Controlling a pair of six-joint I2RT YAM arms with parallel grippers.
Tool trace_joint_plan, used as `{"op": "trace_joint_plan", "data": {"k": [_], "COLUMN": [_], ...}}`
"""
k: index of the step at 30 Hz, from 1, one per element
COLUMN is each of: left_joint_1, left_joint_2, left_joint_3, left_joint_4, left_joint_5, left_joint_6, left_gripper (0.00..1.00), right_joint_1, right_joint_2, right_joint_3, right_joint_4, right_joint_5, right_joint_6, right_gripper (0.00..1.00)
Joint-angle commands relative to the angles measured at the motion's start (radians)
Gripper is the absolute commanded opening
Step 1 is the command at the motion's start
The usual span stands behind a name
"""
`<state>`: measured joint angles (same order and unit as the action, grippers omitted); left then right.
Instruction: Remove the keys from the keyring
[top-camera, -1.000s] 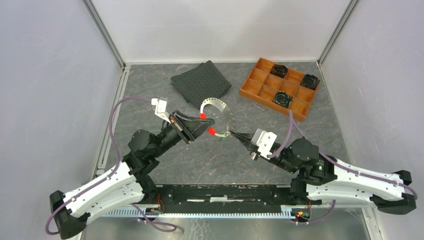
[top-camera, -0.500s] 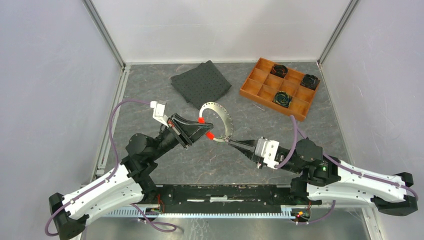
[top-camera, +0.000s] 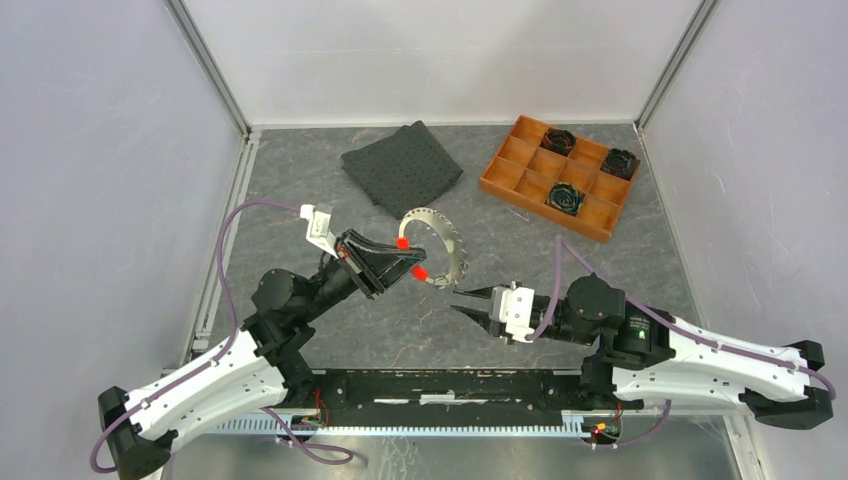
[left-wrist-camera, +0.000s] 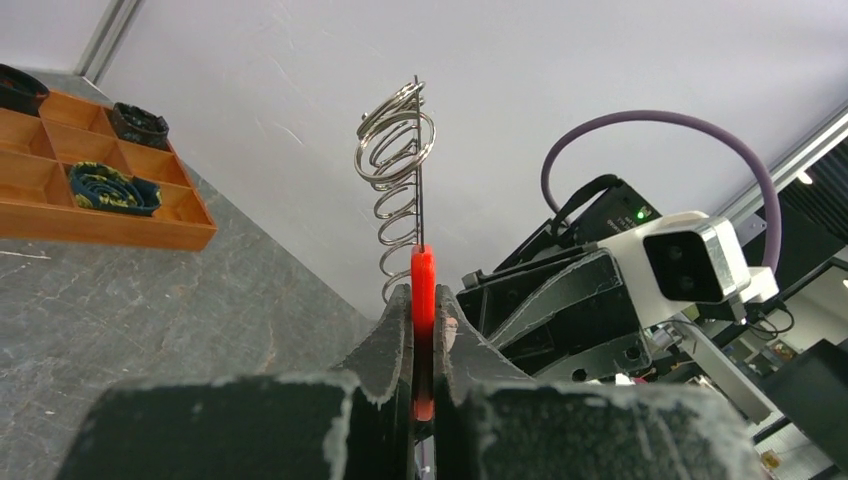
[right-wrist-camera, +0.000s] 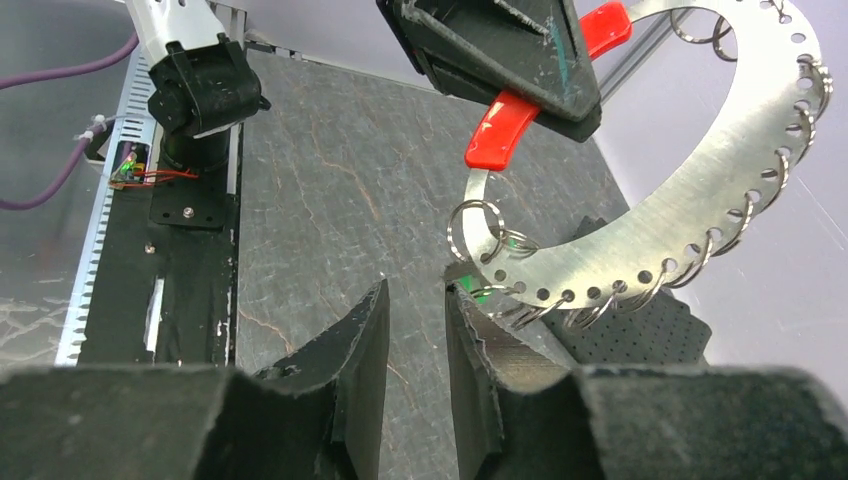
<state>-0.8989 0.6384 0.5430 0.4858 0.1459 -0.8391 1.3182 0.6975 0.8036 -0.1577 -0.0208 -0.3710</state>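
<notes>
A flat metal crescent (top-camera: 455, 245) with a row of holes carries several small wire rings (right-wrist-camera: 600, 310). A red plastic piece (right-wrist-camera: 500, 135) sits at its open side. My left gripper (top-camera: 415, 262) is shut on this red piece (left-wrist-camera: 423, 285) and holds the crescent above the table. One larger wire keyring (right-wrist-camera: 478, 228) hangs at the crescent's lower end. A bit of green key head (right-wrist-camera: 484, 293) shows just behind my right fingertip. My right gripper (right-wrist-camera: 415, 285) is open and empty, just short of the crescent and below it; it also shows in the top view (top-camera: 457, 300).
A dark perforated mat (top-camera: 402, 165) lies at the back middle. An orange compartment tray (top-camera: 500, 185) at the back right holds three rolled-up dark strips (top-camera: 565, 198). Grey walls stand on three sides.
My right gripper has let go of the crescent's lower edge, drawn back toward the near side and opened. The crescent, still in my left gripper, has tilted slightly.
</notes>
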Motion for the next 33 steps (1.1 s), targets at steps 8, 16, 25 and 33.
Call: {"op": "trace_joint_plan", "data": {"k": [8,16,25,33], "left_joint_1": [0.002,0.002,0.002,0.002], "left_joint_2": [-0.018,-0.012,-0.019,0.0], "left_joint_3": [-0.004,0.006,0.014,-0.007], "left_joint_4": [0.058,0.056,0.088,0.241], "left_joint_5": [0.034,0.044,0.039,0.026], "left_joint_6": [0.12,0.13,0.126,0.03], "left_gripper": [0.02,0.02,0.02,0.02], "right_joint_1": [0.001,0.001,0.001,0.0], "right_joint_2": [-0.029,-0.034,-0.043,-0.139], "right_joint_3": [0.099,0.072,0.001,-0.26], "right_joint_4": [0.037,0.027,0.017,0.364], "right_joint_5": [0.113,0.172,0.24,0.306], "right_joint_6": [0.071,0.085,0.118,0.239], "right_gripper": [0.28,0.32,0.36,0.55]}}
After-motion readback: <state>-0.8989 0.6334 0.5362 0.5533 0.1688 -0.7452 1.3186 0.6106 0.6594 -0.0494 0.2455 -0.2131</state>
